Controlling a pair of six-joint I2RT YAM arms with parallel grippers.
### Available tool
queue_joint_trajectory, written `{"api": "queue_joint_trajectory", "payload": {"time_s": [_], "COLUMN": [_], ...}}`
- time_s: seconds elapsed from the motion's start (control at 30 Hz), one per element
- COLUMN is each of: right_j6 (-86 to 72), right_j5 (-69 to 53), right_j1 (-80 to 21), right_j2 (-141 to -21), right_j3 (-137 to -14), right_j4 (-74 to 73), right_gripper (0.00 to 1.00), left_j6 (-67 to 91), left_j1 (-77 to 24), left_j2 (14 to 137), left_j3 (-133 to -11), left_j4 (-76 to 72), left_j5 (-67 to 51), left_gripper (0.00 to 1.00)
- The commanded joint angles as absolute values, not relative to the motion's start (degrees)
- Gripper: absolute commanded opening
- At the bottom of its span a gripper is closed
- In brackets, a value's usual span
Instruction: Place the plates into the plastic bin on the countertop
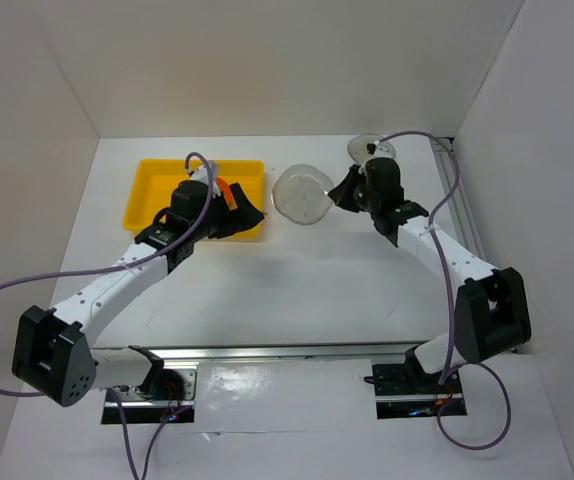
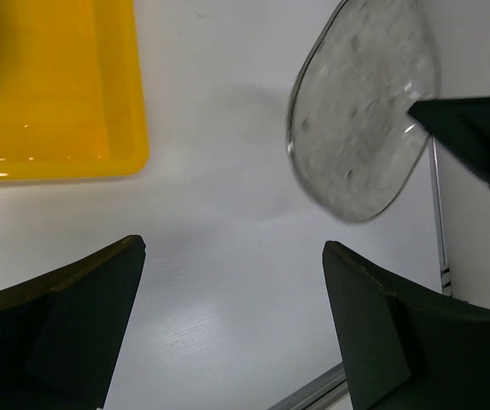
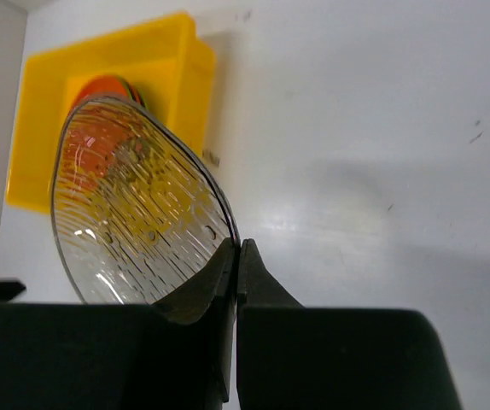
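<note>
White surface (image 1: 297,290): the right gripper (image 3: 237,256) clamps a translucent grey rounded-square plastic plate (image 3: 134,213) by its rim. It probably needs carrying left into the shallow yellow bin (image 1: 147,195) next. The left gripper (image 2: 232,320) stands wide.

The right gripper (image 3: 236,256) pinches the near rim of a translucent grey plate (image 3: 134,213), its two dark fingers pressed together on the thin edge. The plate stands tilted above the white countertop (image 3: 382,128), its ribbed surface catching the light. Behind it, at upper left, sits the yellow bin (image 3: 189,68), with an orange plate (image 3: 104,85) partly visible inside, its colour showing through the held plate.
</note>
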State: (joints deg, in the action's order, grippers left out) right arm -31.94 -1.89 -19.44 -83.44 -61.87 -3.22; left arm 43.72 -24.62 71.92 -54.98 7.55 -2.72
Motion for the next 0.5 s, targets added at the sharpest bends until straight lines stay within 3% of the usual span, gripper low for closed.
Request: {"api": "queue_joint_trajectory", "payload": {"time_s": [0.0,0.27,0.4,0.47], "right_j6": [-29.6,-31.5,-32.6,-34.1], "right_j5": [-19.0,-25.4,-27.5,-28.0], "right_j1": [-16.3,-15.7,-15.7,-15.7], "right_j2": [-82.0,-80.2,-80.2,-80.2], "right_j3": [-56.8,-54.8,-54.8,-54.8], "right_j4": [3.4,4.6,5.8,6.6], "right_gripper": [0.00,0.00,0.00,0.00], "left_j6": [43.9,44.6,44.6,44.6], "left_j1": [-26.1,-27.9,-29.1,-29.6], "left_j2": [73.2,75.3,77.5,78.0], "left_j3": [-55.6,-55.1,-55.1,-55.1], "left_j4": [-2.4,-6.6,-7.1,-7.6], "left_j5": [-4.5,-3.9,-3.9,-3.9], "left_gripper": [0.98,0.93,0.85,0.75]}}
